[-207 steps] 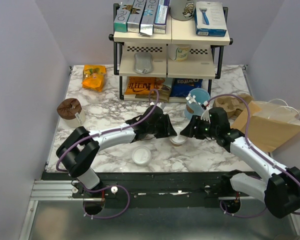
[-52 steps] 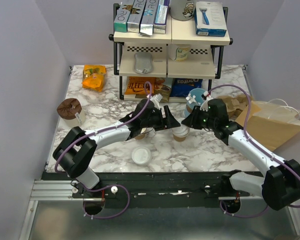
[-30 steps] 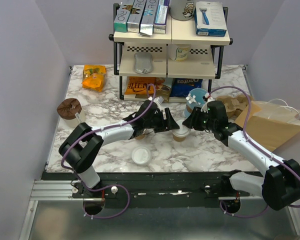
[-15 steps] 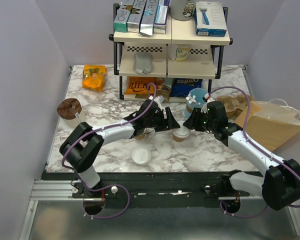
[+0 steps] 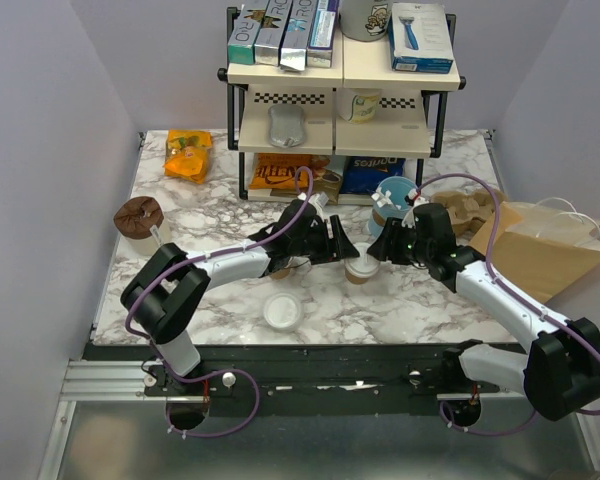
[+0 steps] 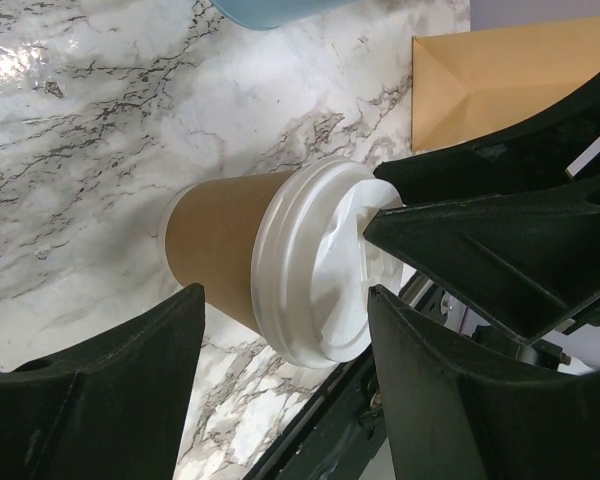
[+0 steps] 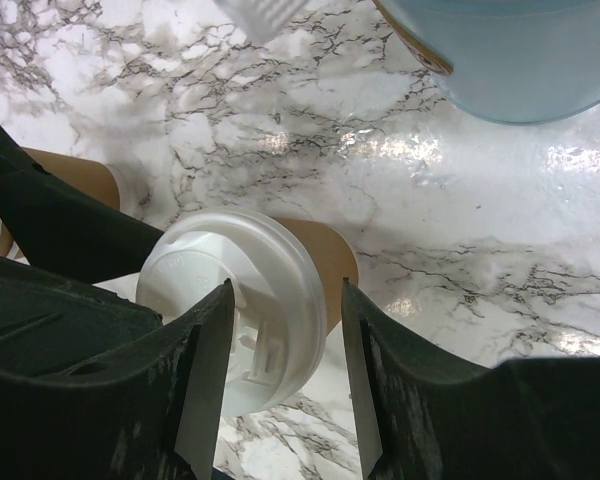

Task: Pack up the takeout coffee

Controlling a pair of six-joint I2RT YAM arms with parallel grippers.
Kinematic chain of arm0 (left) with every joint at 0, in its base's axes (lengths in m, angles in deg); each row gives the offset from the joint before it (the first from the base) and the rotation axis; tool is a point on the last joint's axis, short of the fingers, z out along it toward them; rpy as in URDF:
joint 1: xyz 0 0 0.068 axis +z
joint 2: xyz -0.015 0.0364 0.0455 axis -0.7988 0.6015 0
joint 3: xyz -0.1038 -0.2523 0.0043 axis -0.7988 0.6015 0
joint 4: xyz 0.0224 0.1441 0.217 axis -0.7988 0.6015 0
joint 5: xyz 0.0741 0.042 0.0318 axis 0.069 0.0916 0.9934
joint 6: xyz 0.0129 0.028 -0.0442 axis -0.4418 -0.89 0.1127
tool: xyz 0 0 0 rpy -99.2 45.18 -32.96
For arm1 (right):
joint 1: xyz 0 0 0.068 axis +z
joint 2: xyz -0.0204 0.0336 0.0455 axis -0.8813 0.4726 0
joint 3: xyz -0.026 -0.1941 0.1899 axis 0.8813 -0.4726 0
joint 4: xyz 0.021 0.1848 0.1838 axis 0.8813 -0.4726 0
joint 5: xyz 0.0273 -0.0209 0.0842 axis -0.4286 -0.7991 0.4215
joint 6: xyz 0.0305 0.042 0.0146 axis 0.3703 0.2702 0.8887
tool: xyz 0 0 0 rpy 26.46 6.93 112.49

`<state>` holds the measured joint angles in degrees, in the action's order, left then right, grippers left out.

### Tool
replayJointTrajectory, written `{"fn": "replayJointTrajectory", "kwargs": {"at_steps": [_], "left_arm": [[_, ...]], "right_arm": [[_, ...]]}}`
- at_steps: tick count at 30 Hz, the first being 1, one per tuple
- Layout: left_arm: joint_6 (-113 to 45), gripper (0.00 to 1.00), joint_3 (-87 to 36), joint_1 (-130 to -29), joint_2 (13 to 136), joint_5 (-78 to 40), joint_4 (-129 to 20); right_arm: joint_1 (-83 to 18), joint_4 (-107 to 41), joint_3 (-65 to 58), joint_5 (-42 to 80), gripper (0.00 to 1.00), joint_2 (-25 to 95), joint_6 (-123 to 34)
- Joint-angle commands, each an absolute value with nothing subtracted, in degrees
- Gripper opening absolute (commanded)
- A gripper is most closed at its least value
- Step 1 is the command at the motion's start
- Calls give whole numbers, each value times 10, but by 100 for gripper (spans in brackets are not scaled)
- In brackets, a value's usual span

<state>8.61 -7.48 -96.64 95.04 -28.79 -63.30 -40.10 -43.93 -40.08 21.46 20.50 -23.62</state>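
left gripper (image 6: 285, 310) open wide round the takeout coffee (image 6: 220, 250), can't tell if right gripper (image 7: 287, 295) is pinching, I'd squeeze gently below the lid (image 7: 240, 250)

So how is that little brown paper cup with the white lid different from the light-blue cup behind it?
The small tan-brown paper cup, with its white plastic lid, looks narrower than the light-blue cup. The tan cup stands between the left gripper and right gripper; the blue cup stands beyond them, nearer the shelf. Both are upright on the marble table.
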Motion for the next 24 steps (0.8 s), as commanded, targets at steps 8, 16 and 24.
{"fn": "replayJointTrajectory", "kwargs": {"at_steps": [8, 16, 24], "left_arm": [[86, 64, -88, -970, 965, -292, -639], [88, 56, -87, -969, 971, -290, -640], [95, 34, -74, -968, 978, -289, -646]], "right_arm": [[-400, -443, -385, 246, 56, 228, -244], [-400, -443, -386, 251, 56, 237, -250], [-400, -445, -393, 232, 55, 247, -248]]}}
